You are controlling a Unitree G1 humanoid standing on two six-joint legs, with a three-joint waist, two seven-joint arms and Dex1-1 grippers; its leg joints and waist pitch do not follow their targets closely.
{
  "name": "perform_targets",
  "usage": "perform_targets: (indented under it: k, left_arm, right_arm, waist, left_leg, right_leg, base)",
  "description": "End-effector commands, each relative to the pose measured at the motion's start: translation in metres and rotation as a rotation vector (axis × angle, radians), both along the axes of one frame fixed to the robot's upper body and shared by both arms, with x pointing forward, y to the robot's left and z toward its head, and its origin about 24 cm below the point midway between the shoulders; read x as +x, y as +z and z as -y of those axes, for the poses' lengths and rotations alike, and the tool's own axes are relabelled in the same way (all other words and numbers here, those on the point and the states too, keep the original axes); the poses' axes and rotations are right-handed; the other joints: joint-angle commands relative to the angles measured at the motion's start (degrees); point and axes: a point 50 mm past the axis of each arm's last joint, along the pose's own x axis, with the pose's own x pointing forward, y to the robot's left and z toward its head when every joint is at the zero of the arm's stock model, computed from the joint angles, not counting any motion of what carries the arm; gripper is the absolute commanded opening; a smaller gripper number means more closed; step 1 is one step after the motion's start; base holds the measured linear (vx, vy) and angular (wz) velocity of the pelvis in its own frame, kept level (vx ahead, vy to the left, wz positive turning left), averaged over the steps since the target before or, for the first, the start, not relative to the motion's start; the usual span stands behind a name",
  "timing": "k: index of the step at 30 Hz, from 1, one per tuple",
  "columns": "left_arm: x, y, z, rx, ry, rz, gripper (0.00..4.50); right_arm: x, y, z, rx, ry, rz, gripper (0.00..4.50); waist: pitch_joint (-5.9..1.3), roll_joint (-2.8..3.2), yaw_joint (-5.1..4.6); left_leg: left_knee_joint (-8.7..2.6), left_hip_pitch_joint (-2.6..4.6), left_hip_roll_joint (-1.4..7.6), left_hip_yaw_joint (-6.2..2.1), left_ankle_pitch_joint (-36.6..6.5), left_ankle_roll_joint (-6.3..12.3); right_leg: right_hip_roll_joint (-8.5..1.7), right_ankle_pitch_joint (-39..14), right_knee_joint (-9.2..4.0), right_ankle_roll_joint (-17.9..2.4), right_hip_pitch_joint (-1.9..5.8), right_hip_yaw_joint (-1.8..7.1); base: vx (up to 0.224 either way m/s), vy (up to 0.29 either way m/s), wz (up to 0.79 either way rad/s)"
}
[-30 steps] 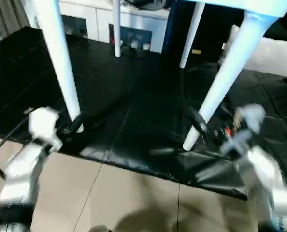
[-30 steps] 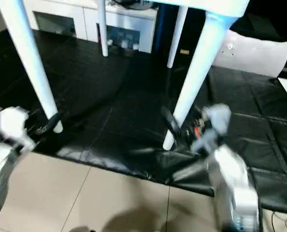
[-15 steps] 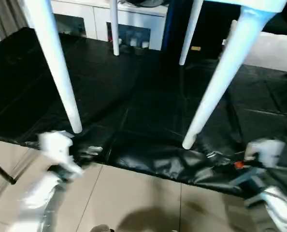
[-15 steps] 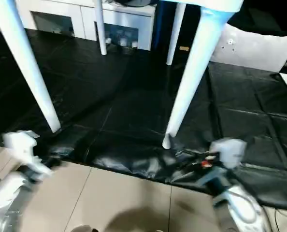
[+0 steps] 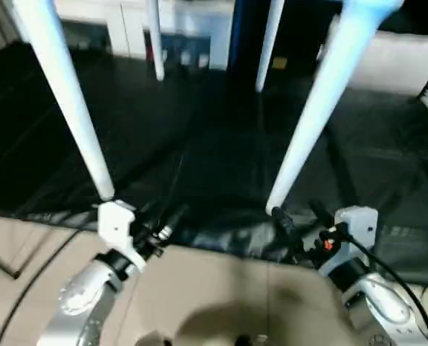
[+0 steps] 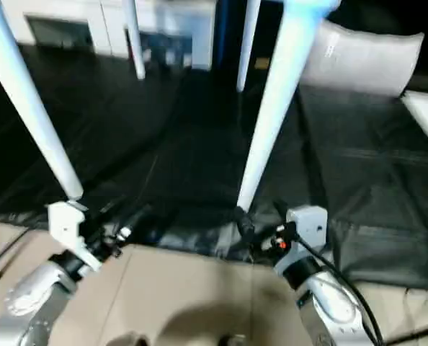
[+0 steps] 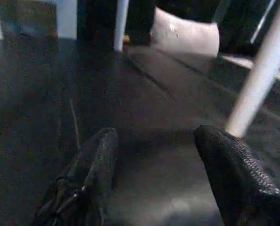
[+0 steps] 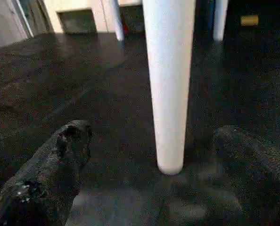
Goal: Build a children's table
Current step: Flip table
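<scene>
The children's table stands upright on its four white legs on the black mat. Its near left leg (image 5: 70,108) and near right leg (image 5: 322,108) rise out of the picture, and two far legs (image 5: 155,43) stand behind. My left gripper (image 5: 163,225) hovers low at the mat's near edge, right of the near left leg's foot, open and empty (image 7: 154,136). My right gripper (image 5: 300,216) is open just before the near right leg's foot, and that leg (image 8: 168,84) stands between and beyond its fingertips without touching them.
The black mat (image 5: 199,144) ends at a tan tiled floor (image 5: 221,288) under my forearms. A white cabinet with glass doors (image 5: 127,29) lines the back wall. A white pad (image 5: 394,65) leans at the back right. A black cable (image 5: 48,252) trails on the left.
The left gripper has moved to the right, and the right gripper has sunk lower. The camera has tilted down. The table has stayed put.
</scene>
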Motion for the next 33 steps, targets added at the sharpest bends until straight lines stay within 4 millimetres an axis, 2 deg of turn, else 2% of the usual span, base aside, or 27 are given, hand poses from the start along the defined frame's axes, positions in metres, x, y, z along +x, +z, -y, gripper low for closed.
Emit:
perform_targets:
  k: [1, 2, 3, 4, 5, 6, 7, 8, 9, 10, 11, 12, 13, 14, 15, 16, 17, 18, 19, 20, 21, 22, 24, 26, 27, 31, 33]
  left_arm:
    - [0.001, -0.003, 0.004, 0.026, -0.039, -0.007, 3.08]
    - [0.001, -0.003, 0.004, 0.026, -0.039, -0.007, 3.08]
    - [0.003, -0.006, 0.008, 0.010, -0.060, -0.020, 3.08]
    - [0.003, -0.007, 0.009, 0.005, -0.065, -0.023, 3.08]
    - [0.003, -0.007, 0.010, 0.003, -0.081, -0.023, 3.08]
    - [0.002, -0.009, 0.012, 0.003, -0.107, -0.035, 3.08]
    - [0.000, -0.011, 0.012, 0.000, -0.121, -0.042, 3.08]
    - [-0.001, -0.013, 0.012, -0.008, -0.133, -0.057, 3.08]
    - [-0.002, -0.017, 0.013, 0.005, -0.154, -0.084, 3.08]
    - [-0.002, -0.017, 0.013, 0.007, -0.164, -0.089, 3.08]
    - [-0.004, -0.020, 0.015, 0.017, -0.196, -0.106, 3.36]
    - [-0.005, -0.024, 0.015, 0.021, -0.222, -0.142, 3.41]
    - [-0.007, -0.027, 0.016, 0.022, -0.238, -0.165, 3.41]
    - [-0.007, -0.030, 0.016, 0.028, -0.247, -0.183, 3.45]
    - [-0.009, -0.035, 0.016, 0.037, -0.261, -0.214, 3.55]
    - [-0.011, -0.046, 0.015, 0.086, -0.278, -0.271, 3.69]
    - [-0.013, -0.052, 0.015, 0.099, -0.282, -0.298, 3.80]
    - [-0.014, -0.060, 0.014, 0.104, -0.260, -0.339, 3.83]
    - [-0.013, -0.067, 0.011, 0.124, -0.228, -0.373, 3.89]
    - [-0.012, -0.070, 0.010, 0.133, -0.217, -0.384, 3.89]
    - [-0.011, -0.078, 0.008, 0.145, -0.193, -0.419, 4.14]
    - [-0.012, -0.085, 0.006, 0.150, -0.170, -0.456, 4.14]
    - [-0.018, -0.117, 0.001, 0.159, -0.084, -0.635, 4.34]
    - [-0.022, -0.123, 0.000, 0.155, -0.084, -0.668, 4.43]
    - [-0.034, -0.143, -0.005, 0.184, -0.053, -0.763, 4.43]
    - [-0.047, -0.160, -0.007, 0.190, -0.026, -0.843, 4.43]
    - [-0.051, -0.166, -0.009, 0.163, 0.022, -0.876, 4.43]
  right_arm:
    - [-0.001, -0.002, 0.001, -0.009, -0.003, -0.012, 4.50]
    - [-0.001, -0.002, 0.001, -0.009, -0.003, -0.012, 4.50]
    - [-0.001, -0.003, 0.002, -0.016, -0.001, -0.013, 4.50]
    - [-0.001, -0.003, 0.002, -0.019, 0.000, -0.012, 4.50]
    - [-0.001, -0.003, 0.003, -0.013, 0.003, -0.010, 4.50]
    - [-0.001, -0.002, 0.003, 0.002, 0.018, 0.003, 4.50]
    - [-0.001, -0.002, 0.001, -0.002, 0.050, 0.012, 4.50]
    - [-0.002, -0.002, -0.001, -0.003, 0.091, 0.019, 4.50]
    - [-0.004, -0.001, -0.003, 0.005, 0.131, 0.022, 4.50]
    - [-0.005, -0.001, -0.003, 0.010, 0.141, 0.021, 4.50]
    - [-0.007, 0.000, -0.004, 0.027, 0.168, 0.018, 4.50]
    - [-0.009, -0.001, -0.004, 0.035, 0.197, 0.006, 4.50]
    - [-0.010, -0.002, -0.004, 0.039, 0.216, -0.003, 4.50]
    - [-0.010, -0.004, -0.004, 0.040, 0.230, -0.013, 4.50]
    - [-0.011, -0.007, -0.004, 0.041, 0.254, -0.029, 4.50]
    - [-0.013, -0.014, -0.005, 0.045, 0.298, -0.061, 4.50]
    - [-0.013, -0.019, -0.005, 0.040, 0.318, -0.084, 4.50]
    - [-0.013, -0.027, -0.004, 0.037, 0.335, -0.116, 4.50]
    - [-0.011, -0.035, -0.004, 0.026, 0.336, -0.144, 4.50]
    - [-0.010, -0.038, -0.004, 0.023, 0.336, -0.152, 4.50]
    - [-0.009, -0.045, -0.004, 0.034, 0.332, -0.182, 4.50]
    - [-0.008, -0.052, -0.004, 0.038, 0.328, -0.210, 4.50]
    - [-0.006, -0.081, -0.006, 0.022, 0.339, -0.329, 4.50]
    - [-0.006, -0.086, -0.006, 0.024, 0.342, -0.351, 4.50]
    - [-0.010, -0.111, -0.006, -0.008, 0.344, -0.455, 4.50]
    - [-0.020, -0.136, -0.008, -0.027, 0.371, -0.568, 4.50]
    - [-0.024, -0.147, -0.008, -0.041, 0.348, -0.620, 4.50]
  waist:
    - [-2.24, 0.19, -0.25]
    - [-0.64, 1.10, -1.94]
    - [1.80, 4.16, -1.53]
    - [1.70, 2.89, 2.13]
    - [1.27, 3.76, 5.72]
    - [-0.37, 2.55, 8.65]
    - [-0.01, -4.13, 3.24]
    - [0.22, -0.40, 4.85]
    - [3.10, -1.17, 5.24]
    - [3.10, -0.86, 5.96]
    - [1.04, 0.30, 6.13]
    - [1.09, 1.65, 5.27]
    - [0.65, 1.19, 4.53]
    - [0.35, 2.74, 4.21]
    - [-0.01, 2.86, 3.48]
    - [-0.14, 2.06, 2.78]
    - [-0.06, 2.28, 2.67]
    - [-0.23, 1.39, 2.01]
    - [-0.40, 1.34, 1.72]
    - [-0.36, 1.45, 1.19]
    - [-0.89, 1.56, 0.77]
    - [-0.61, 1.49, 0.43]
    - [-0.37, 0.57, -0.50]
    - [-0.41, 0.76, -0.25]
    - [-0.39, 0.32, -0.28]
    - [-0.35, 0.23, 0.01]
    - [-0.21, -0.09, 0.24]
  left_leg:
    - [-1.13, 3.91, -0.23, 0.20, -19.6, 8.50]
    - [-0.06, 7.38, -0.08, -0.31, -35.3, 2.21]
    - [-9.54, 2.48, 4.70, -2.35, -54.3, -2.11]
    - [-12.53, -4.71, 5.20, -1.10, -58.8, -6.20]
    - [-13.85, -4.77, 0.09, 6.25, -64.5, -10.74]
    - [-11.27, -4.48, 3.37, 7.23, -48.0, -9.59]
    - [11.63, 7.72, 1.13, 1.21, -18.7, -6.68]
    - [11.39, 6.64, -0.38, -2.10, -9.6, -2.30]
    - [11.93, 0.75, -2.52, -4.85, -6.5, -0.38]
    - [11.01, 2.23, -2.21, -5.79, -6.8, -1.66]
    - [5.77, 6.77, -0.45, -5.45, -13.2, -3.16]
    - [-0.41, 7.19, 1.98, -5.78, -19.8, -4.44]
    - [-2.20, 7.45, 3.33, -6.13, -22.7, -3.54]
    - [-4.08, 8.00, 4.13, -6.49, -26.5, -2.34]
    - [-4.80, 7.42, 3.58, -6.03, -25.0, -1.42]
    - [-5.12, 6.75, 2.80, -5.27, -23.0, -1.07]
    - [-5.41, 6.82, 2.70, -5.11, -22.9, -1.01]
    - [-5.15, 6.81, 2.37, -4.49, -20.3, -0.51]
    - [-5.13, 6.45, 2.26, -4.40, -17.9, -0.19]
    - [-5.13, 6.19, 2.00, -4.12, -16.1, 0.17]
    - [-4.80, 6.53, 2.19, -4.05, -14.4, 0.35]
    - [-4.99, 6.42, 2.24, -4.12, -13.8, 0.72]
    - [-4.82, 6.34, 1.68, -3.74, -13.2, 1.81]
    - [-4.75, 6.39, 2.05, -3.61, -12.2, 2.16]
    - [-4.72, 6.40, 2.21, -3.43, -11.5, 3.10]
    - [-4.68, 6.48, 2.62, -3.29, -10.4, 4.06]
    - [-4.82, 6.51, 2.87, -3.23, -10.3, 5.04]
  right_leg:
    - [-2.98, -28.8, -7.62, -6.0, 1.05, -1.21]
    - [-1.96, -49.5, -11.21, 3.2, -0.42, -5.03]
    - [0.77, -43.6, -0.11, 5.1, 5.35, -8.61]
    - [-0.48, -31.0, 14.42, 0.6, 11.43, -5.15]
    - [2.21, -26.1, 14.38, -1.4, 12.52, -7.73]
    - [-0.20, -41.0, 17.34, 0.1, 13.34, 1.00]
    - [-8.46, -77.6, -1.88, 6.5, -1.74, 5.24]
    - [-10.20, -80.7, -5.18, 3.1, -0.29, 9.63]
    - [-8.93, -74.9, -4.28, 0.0, 5.58, 10.44]
    - [-8.20, -71.4, -3.44, -1.3, 5.54, 10.27]
    - [-5.99, -53.9, -0.58, -3.9, 5.13, 8.61]
    - [-2.75, -35.4, 1.97, -7.3, 5.79, 5.59]
    - [-2.22, -28.3, 2.68, -7.9, 6.27, 5.38]
    - [-3.13, -19.6, 2.85, -9.5, 7.05, 5.18]
    - [-4.10, -14.7, 1.96, -10.2, 8.56, 4.92]
    - [-4.81, -12.7, 0.96, -10.0, 9.55, 4.97]
    - [-4.93, -13.2, 0.55, -9.8, 9.51, 4.98]
    - [-5.29, -12.6, -0.15, -9.6, 9.71, 5.26]
    - [-5.54, -11.2, -0.12, -9.8, 10.12, 5.21]
    - [-5.48, -10.9, -0.45, -9.8, 9.96, 5.15]
    - [-5.61, -7.7, -0.42, -10.3, 10.05, 5.24]
    - [-5.44, -5.7, -0.30, -10.6, 9.91, 5.12]
    - [-5.42, -4.3, -0.55, -12.3, 9.90, 4.91]
    - [-5.83, -4.3, -0.63, -12.6, 9.96, 5.10]
    - [-5.79, -2.8, -0.47, -13.2, 9.93, 5.08]
    - [-6.06, -0.5, -0.44, -14.5, 9.97, 5.11]
    - [-6.30, 0.9, -0.32, -15.9, 9.97, 4.90]
  base:
    - [-0.172, 0.026, -0.04]
    - [-0.113, 0.016, -0.02]
    - [-0.150, 0.020, -0.15]
    - [-0.135, 0.090, -0.14]
    - [-0.135, 0.090, -0.14]
    - [-0.141, -0.012, 0.11]
    - [0.066, -0.193, 0.20]
    - [0.066, -0.193, 0.20]
    - [0.101, -0.070, 0.02]
    - [-0.066, 0.036, 0.17]
    - [-0.113, 0.055, 0.27]
    - [-0.104, 0.031, 0.33]
    - [-0.065, 0.049, 0.15]
    - [-0.017, 0.070, 0.00]
    - [-0.017, 0.070, 0.00]
    - [0.012, 0.077, -0.09]
    - [0.000, 0.000, 0.00]
    - [0.025, 0.067, -0.05]
    - [0.000, 0.000, 0.00]
    - [0.038, 0.061, -0.02]
    - [0.000, 0.000, 0.00]
    - [0.000, 0.000, 0.00]
    - [0.000, 0.000, 0.00]
    - [0.000, 0.000, 0.00]
    - [0.000, 0.000, 0.00]
    - [0.000, 0.000, 0.00]
    - [0.000, 0.000, 0.00]
